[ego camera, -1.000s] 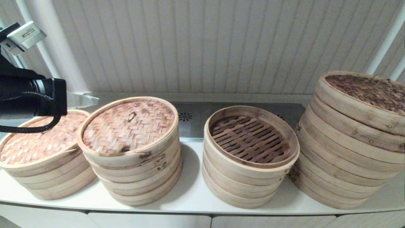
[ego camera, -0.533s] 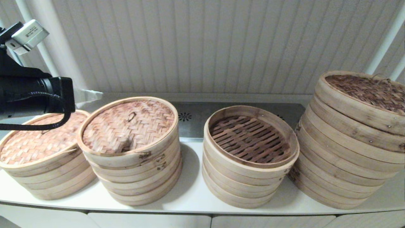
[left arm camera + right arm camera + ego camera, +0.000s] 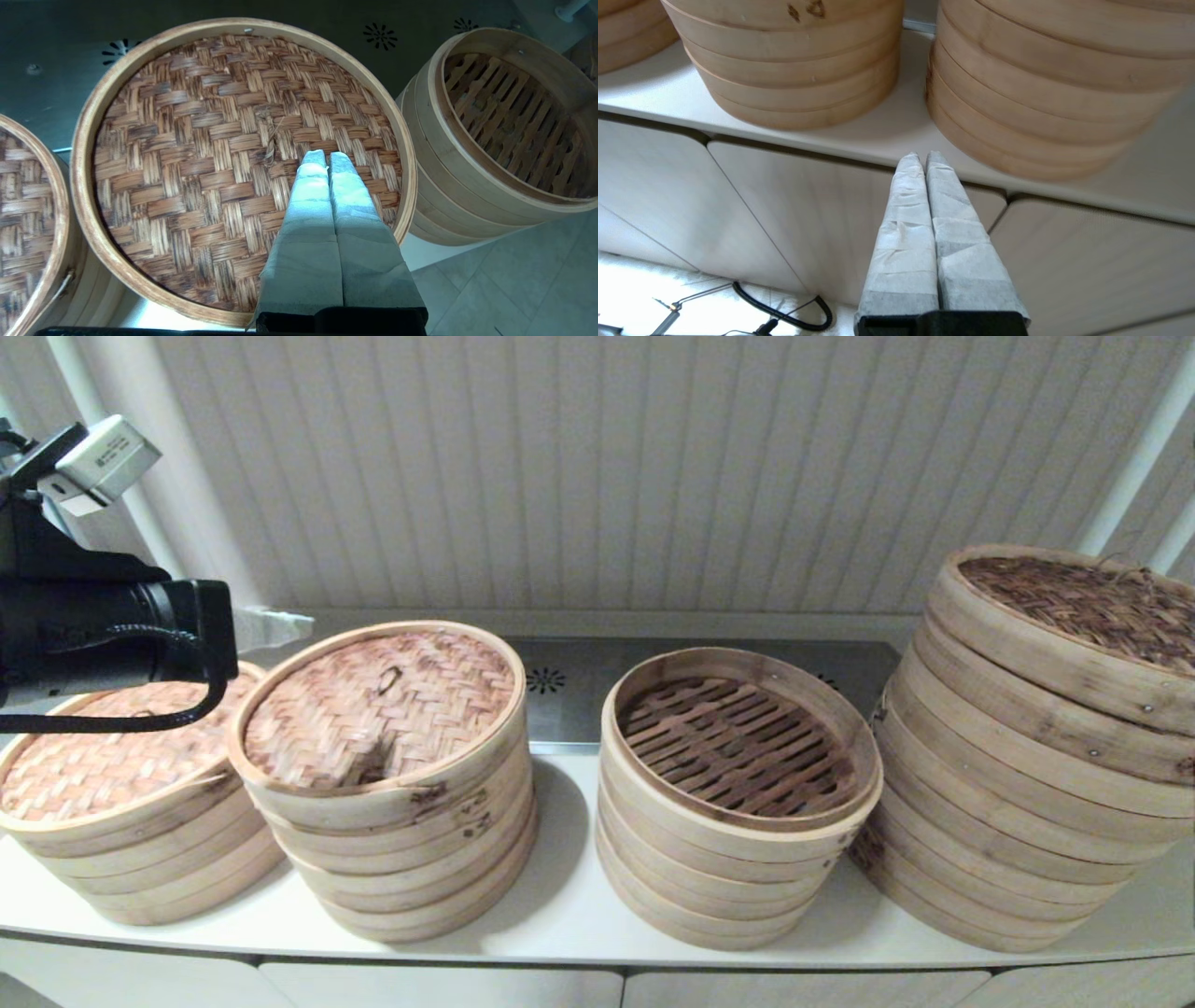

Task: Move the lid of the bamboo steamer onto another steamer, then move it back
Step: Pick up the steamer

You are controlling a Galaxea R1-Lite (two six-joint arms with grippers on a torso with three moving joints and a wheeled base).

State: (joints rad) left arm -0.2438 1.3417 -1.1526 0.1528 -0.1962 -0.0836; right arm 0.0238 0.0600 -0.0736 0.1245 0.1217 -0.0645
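A woven bamboo lid (image 3: 378,705) (image 3: 243,158) covers the second steamer stack from the left, with a small twisted loop handle (image 3: 270,140) at its middle. My left gripper (image 3: 280,623) (image 3: 325,156) hangs shut and empty above this lid, its tips left of the loop in the head view. To the right stands an uncovered steamer stack (image 3: 738,737) (image 3: 509,121) with its slatted floor showing. My right gripper (image 3: 922,156) is shut and parked low, below the counter's front edge, and does not show in the head view.
A lidded stack (image 3: 112,775) stands at the far left under my left arm. A taller lidded stack (image 3: 1055,728) stands at the far right. All sit on a white counter (image 3: 560,905) with a metal strip (image 3: 579,686) behind and a panelled wall at the back.
My left gripper has moved a little to the right. My right gripper has also moved a little. Nothing else has moved.
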